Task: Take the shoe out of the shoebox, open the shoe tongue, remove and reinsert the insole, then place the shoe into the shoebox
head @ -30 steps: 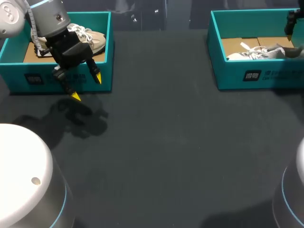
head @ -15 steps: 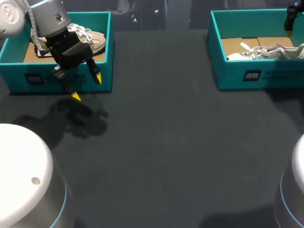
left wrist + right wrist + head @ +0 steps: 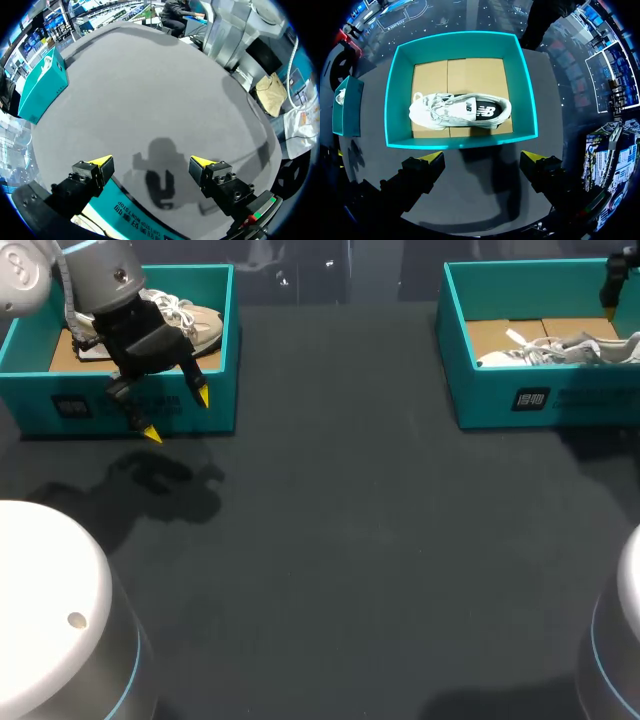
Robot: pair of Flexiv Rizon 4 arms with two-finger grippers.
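2 grippers hang spread and empty: the left gripper (image 3: 177,416) at the front wall of the 10 o'clock shoebox (image 3: 90,405), the right gripper (image 3: 483,157) above the 2 o'clock shoebox (image 3: 527,100). Each box holds 1 white shoe (image 3: 460,111), seemingly on its side. It is probably light, with a soft upper and a stiffer sole, so pinch the heel collar and avoid the loose laces.

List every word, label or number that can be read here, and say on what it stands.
On the left shoebox, front wall: dark mark and dark print, too blurred to read.
On the right shoebox, front wall: dark mark and dark print, too blurred to read.
On the shoe in the right shoebox: a side emblem, no readable word.
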